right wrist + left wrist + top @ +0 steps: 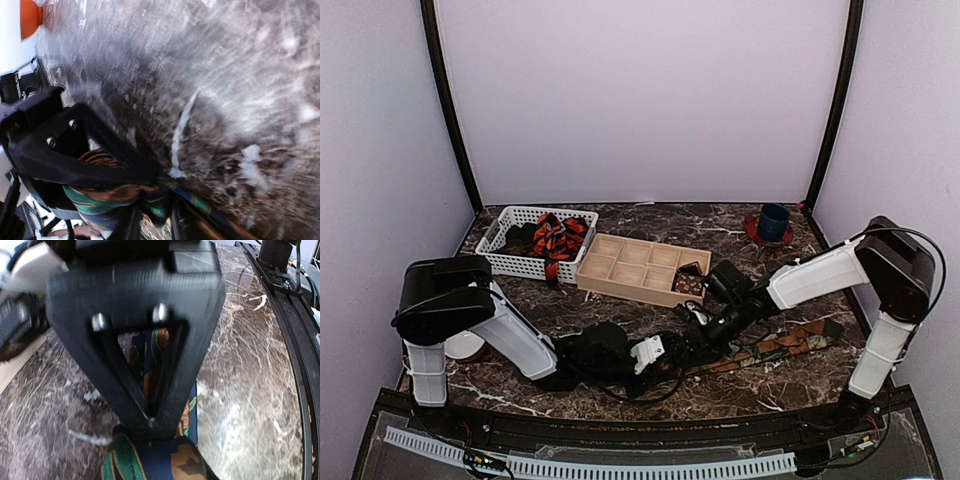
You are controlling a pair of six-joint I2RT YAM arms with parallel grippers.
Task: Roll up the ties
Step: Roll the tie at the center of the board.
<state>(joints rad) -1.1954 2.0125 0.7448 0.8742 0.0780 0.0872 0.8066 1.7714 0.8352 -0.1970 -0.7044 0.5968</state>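
Noting brown-orange tie [790,342] on table [570,308]: left gripper [150,423] tip on it, right gripper [703,324] against its rolled end; cannot tell either gripper's opening or hold.

Top camera looks down from behind; both wrist cameras sit close over the same tie [150,466].
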